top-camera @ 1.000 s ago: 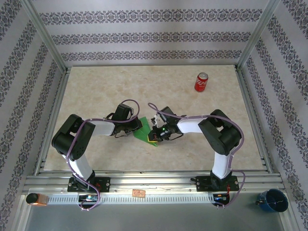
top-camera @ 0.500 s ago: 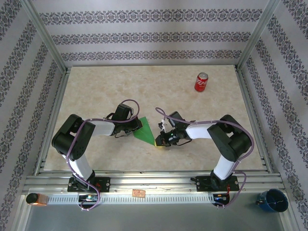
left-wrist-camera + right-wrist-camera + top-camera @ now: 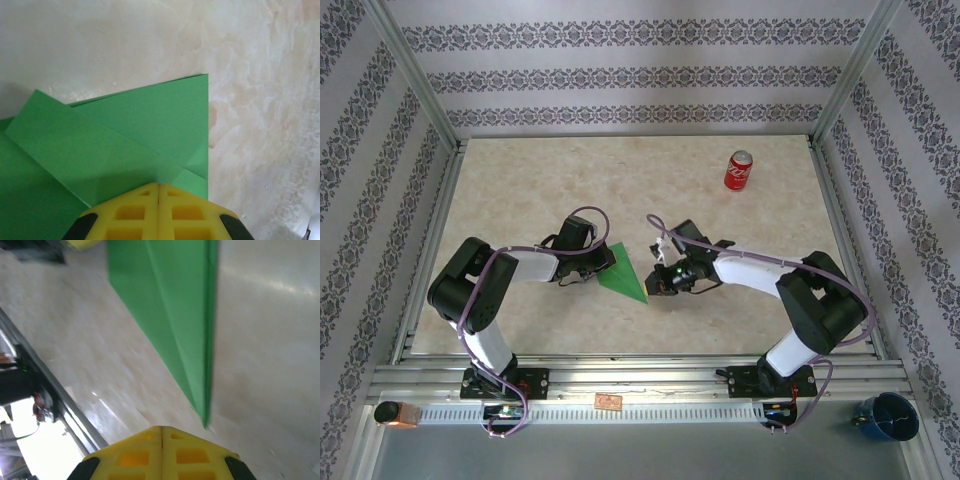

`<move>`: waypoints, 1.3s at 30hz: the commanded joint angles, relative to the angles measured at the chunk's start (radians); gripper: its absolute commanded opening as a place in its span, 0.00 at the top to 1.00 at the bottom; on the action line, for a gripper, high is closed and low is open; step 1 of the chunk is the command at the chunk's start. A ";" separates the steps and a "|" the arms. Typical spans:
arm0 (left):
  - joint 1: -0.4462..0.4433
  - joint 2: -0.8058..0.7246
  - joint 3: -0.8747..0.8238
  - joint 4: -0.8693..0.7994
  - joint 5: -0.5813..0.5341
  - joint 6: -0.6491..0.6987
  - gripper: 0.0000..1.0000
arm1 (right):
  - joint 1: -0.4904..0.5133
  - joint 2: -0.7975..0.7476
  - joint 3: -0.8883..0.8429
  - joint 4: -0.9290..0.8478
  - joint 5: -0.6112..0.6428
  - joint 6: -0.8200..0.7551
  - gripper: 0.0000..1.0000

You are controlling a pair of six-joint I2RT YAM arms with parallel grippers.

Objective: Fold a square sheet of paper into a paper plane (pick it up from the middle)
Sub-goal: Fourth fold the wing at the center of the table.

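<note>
The sheet of paper (image 3: pixel 622 273), already folded into a layered green wedge with its sharp point toward the near edge, lies flat on the surface (image 3: pixel 520 190) between the two arms. The left gripper (image 3: pixel 158 192) is clenched with nothing between its fingers, its closed tip bearing down on the paper's wide end, just beside a small folded corner. The right gripper (image 3: pixel 161 436) is also clenched and empty, hovering just short of the paper's point. That view is smeared, so I cannot tell whether it grazes the paper. The main risk, as I judge it, is the paper skating. The surface looks smooth and glossy, so a push from the right gripper along the wedge could swivel it about the left gripper's single pressing point and skew the crease. A low approach could also crumple the thin point, and the loose flaps may spring up if the left pressure lifts. The surface is pale marbled beige, with a red soda can (image 3: pixel 738 171) well apart at the far right. Walls (image 3: pixel 640 75) of striped patterned wallpaper and an aluminium frame (image 3: pixel 415 75) enclose it.
</note>
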 commanded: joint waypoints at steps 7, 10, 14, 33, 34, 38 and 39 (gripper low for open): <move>0.004 0.023 -0.023 -0.055 -0.048 -0.002 0.94 | 0.014 0.209 0.178 0.064 -0.055 0.096 0.92; 0.005 0.023 -0.017 -0.055 -0.046 -0.002 0.94 | 0.013 0.251 0.189 0.072 -0.059 0.107 0.91; 0.005 0.025 -0.012 -0.051 -0.043 -0.001 0.93 | 0.013 0.292 0.178 0.059 -0.056 0.093 0.91; -0.064 -0.088 0.053 -0.132 0.010 0.066 0.94 | -0.008 0.289 0.084 -0.008 0.015 0.022 0.99; -0.069 -0.084 0.044 -0.116 0.015 0.060 0.96 | -0.009 0.287 0.082 -0.006 0.015 0.024 0.99; -0.100 -0.046 0.019 -0.060 0.031 0.030 1.00 | -0.012 0.291 0.078 -0.002 0.016 0.027 0.99; -0.108 -0.034 0.014 -0.048 0.032 0.028 1.00 | -0.011 0.292 0.077 -0.003 0.016 0.027 0.99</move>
